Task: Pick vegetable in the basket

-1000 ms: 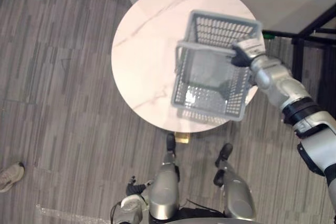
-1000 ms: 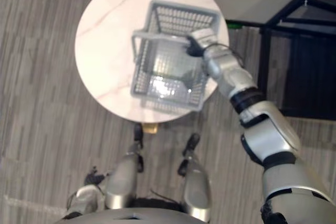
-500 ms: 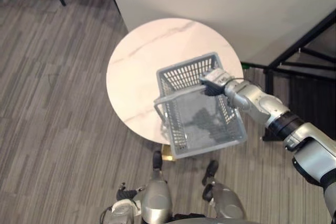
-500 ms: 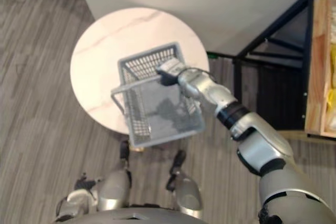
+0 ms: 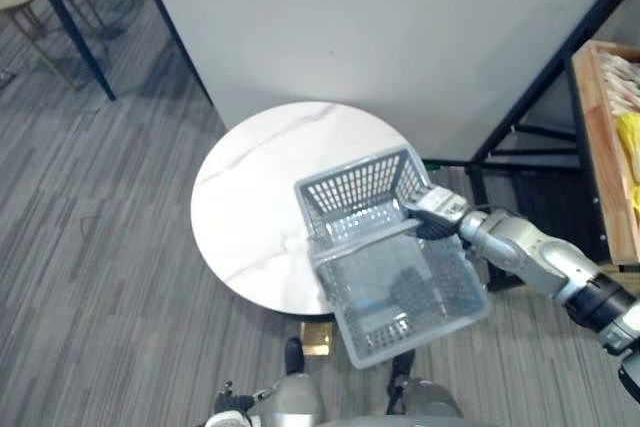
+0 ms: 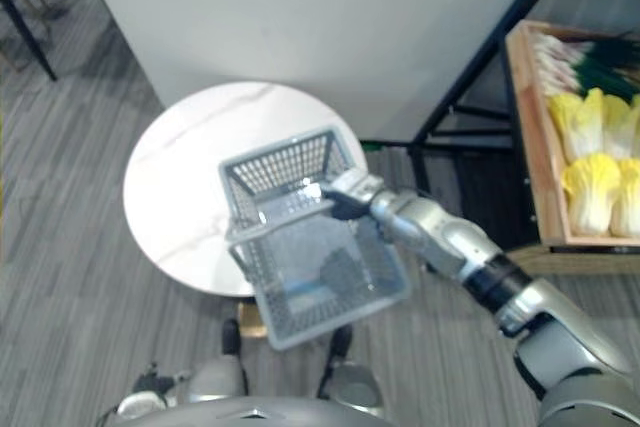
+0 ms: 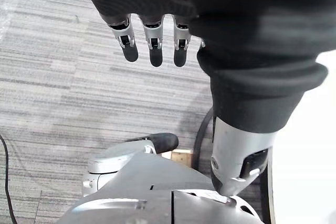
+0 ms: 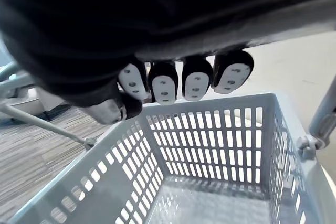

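Note:
My right hand (image 5: 437, 215) is shut on the handle (image 8: 299, 1) of an empty grey plastic basket (image 5: 392, 277). The basket hangs tilted in the air, half over the right front edge of the round white marble table (image 5: 250, 207) and half over the floor. In the right wrist view the curled fingers (image 8: 184, 80) wrap the handle above the basket's mesh walls (image 8: 210, 150). Pale yellow cabbages (image 6: 590, 182) and green onions (image 6: 590, 57) lie in a wooden crate (image 6: 528, 137) at the far right. My left hand (image 7: 152, 43) hangs open over the floor.
A black metal rack frame (image 5: 520, 97) stands right of the table and carries the crate. A grey wall (image 5: 350, 27) runs behind the table. Dark furniture legs (image 5: 65, 22) stand at the far left. Grey plank floor (image 5: 100, 297) lies around the table.
The camera has swung up and right, bringing the crate into view. My right hand has carried the basket off the tabletop toward the table's right front edge, turning it.

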